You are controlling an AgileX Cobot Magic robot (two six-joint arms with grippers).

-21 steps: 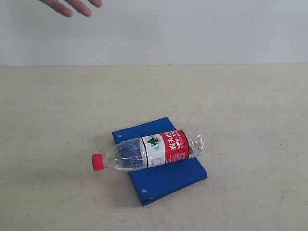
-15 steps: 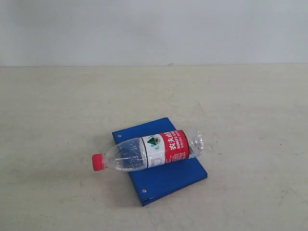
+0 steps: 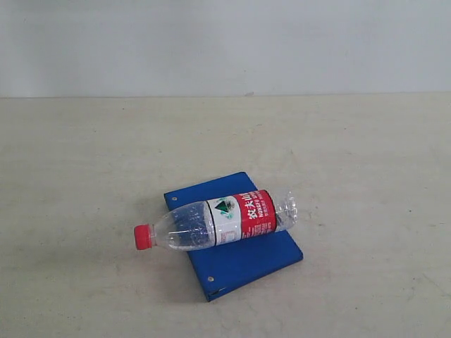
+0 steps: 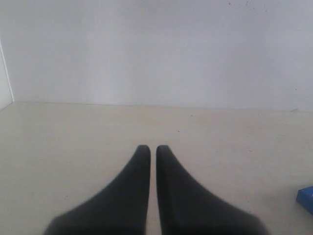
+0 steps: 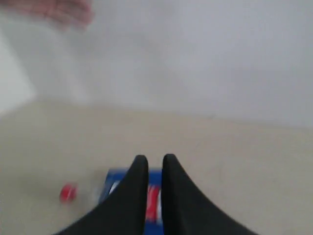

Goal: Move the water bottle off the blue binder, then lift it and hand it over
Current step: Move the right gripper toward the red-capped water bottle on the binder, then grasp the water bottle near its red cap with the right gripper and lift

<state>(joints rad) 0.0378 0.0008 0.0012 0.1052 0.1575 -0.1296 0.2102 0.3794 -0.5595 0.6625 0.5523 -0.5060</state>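
The water bottle (image 3: 222, 218) is lying on its side across the blue binder (image 3: 246, 259), which is resting flat on the pale worktop (image 3: 366, 162). The bottle's red cap (image 3: 143, 237) is pointing toward the left of the exterior view and is overhanging the binder's edge, so the neck and cap are sitting above bare worktop. The crumpled base is sticking out a little past the opposite edge. A red-and-white label (image 3: 243, 215) with a green logo is wrapping the bottle's middle. The clear section near the neck is letting the blue show through, but how much water the bottle is holding cannot be told. Two small silver rivets (image 3: 174, 199) are showing along the binder's left-facing edge. In the left wrist view the left pincer (image 4: 149, 149) is pointing across bare worktop toward a white wall (image 4: 156, 49). Its dark fingers are pressing almost together with only a thin slit between them and are gripping nothing, and a blue corner of the binder is showing at the frame's edge. The right wrist view is blurred. There the right pincer (image 5: 154, 159) is likewise standing closed and empty, aiming at the bottle and binder lying beyond its tips and apart from them. A pinkish blur, seemingly a hand (image 5: 56, 11), is showing against the wall.
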